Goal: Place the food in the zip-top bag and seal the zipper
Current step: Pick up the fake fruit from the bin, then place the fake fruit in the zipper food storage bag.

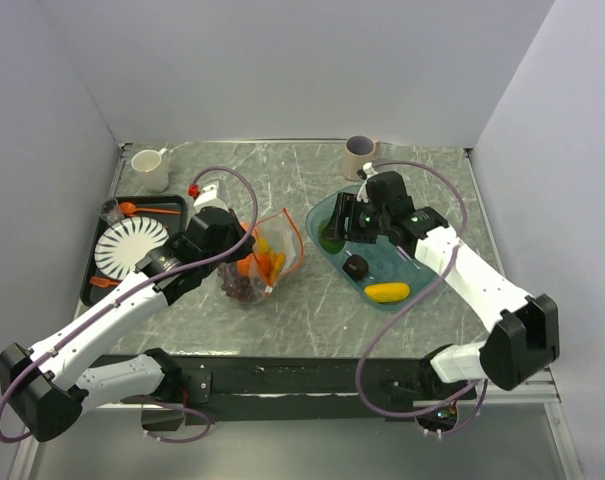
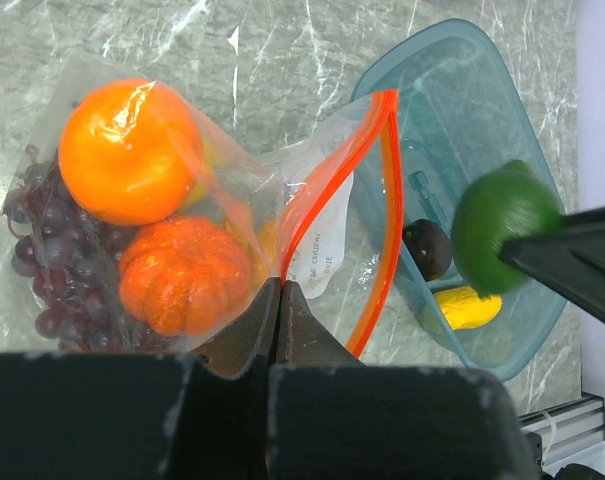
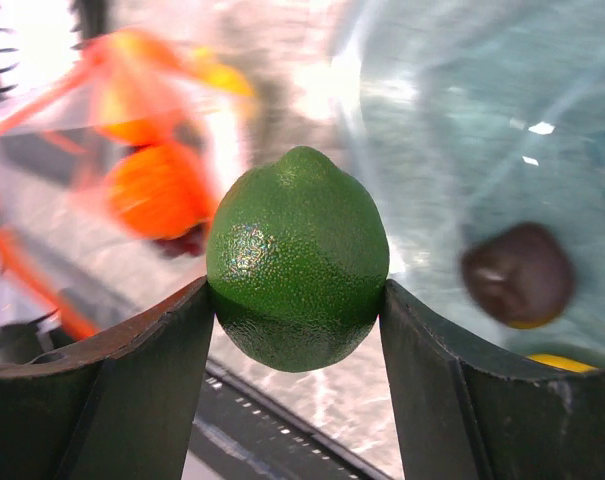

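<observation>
Bag count: one zip-top bag [image 2: 317, 215], lying on the table left of centre in the overhead view.
Bag axis: long axis runs lower left to upper right; the mouth points upper right, toward the teal container [image 2: 452, 100].
Zipper: one orange-red zipper [image 2: 337, 182], its two strips spread apart, mouth gaping.
In the bag: several pieces, among them one orange [image 2: 130, 150], one bumpy orange fruit [image 2: 182, 275] and one grape bunch [image 2: 52, 250].
In the container: two pieces, one dark plum [image 2: 428, 248] and one yellow corn cob.
Left gripper [image 2: 279, 300]: clenched, pinching the bag's mouth edge.
Right gripper [image 3: 297, 290]: grasping one green fruit [image 3: 297, 255] over the container.
</observation>
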`<action>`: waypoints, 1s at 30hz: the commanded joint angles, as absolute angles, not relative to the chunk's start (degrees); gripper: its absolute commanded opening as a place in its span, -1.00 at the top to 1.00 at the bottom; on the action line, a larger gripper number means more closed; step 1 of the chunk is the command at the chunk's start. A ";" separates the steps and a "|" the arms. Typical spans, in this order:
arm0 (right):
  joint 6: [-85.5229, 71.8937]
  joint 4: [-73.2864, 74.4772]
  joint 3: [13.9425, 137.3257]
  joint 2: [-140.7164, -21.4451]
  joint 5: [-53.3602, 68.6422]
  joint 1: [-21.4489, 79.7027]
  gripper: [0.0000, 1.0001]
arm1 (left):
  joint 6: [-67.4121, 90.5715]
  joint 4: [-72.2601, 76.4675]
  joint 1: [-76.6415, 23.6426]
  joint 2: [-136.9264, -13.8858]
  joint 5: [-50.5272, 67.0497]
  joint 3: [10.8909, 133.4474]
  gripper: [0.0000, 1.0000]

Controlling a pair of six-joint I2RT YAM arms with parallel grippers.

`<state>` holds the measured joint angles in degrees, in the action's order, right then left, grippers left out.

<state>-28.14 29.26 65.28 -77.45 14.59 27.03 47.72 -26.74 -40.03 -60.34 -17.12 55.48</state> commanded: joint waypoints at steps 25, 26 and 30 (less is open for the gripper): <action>-28.65 26.89 72.95 -81.82 17.40 40.17 0.28 | 46.94 -24.08 -39.81 -59.68 -15.73 55.37 0.99; -28.22 26.89 73.21 -82.00 17.75 40.34 0.28 | 46.76 -23.91 -39.81 -59.68 -15.65 55.37 0.98; -27.60 28.03 74.44 -84.02 18.28 40.43 0.25 | 46.58 -24.17 -39.81 -60.29 -15.29 55.90 0.98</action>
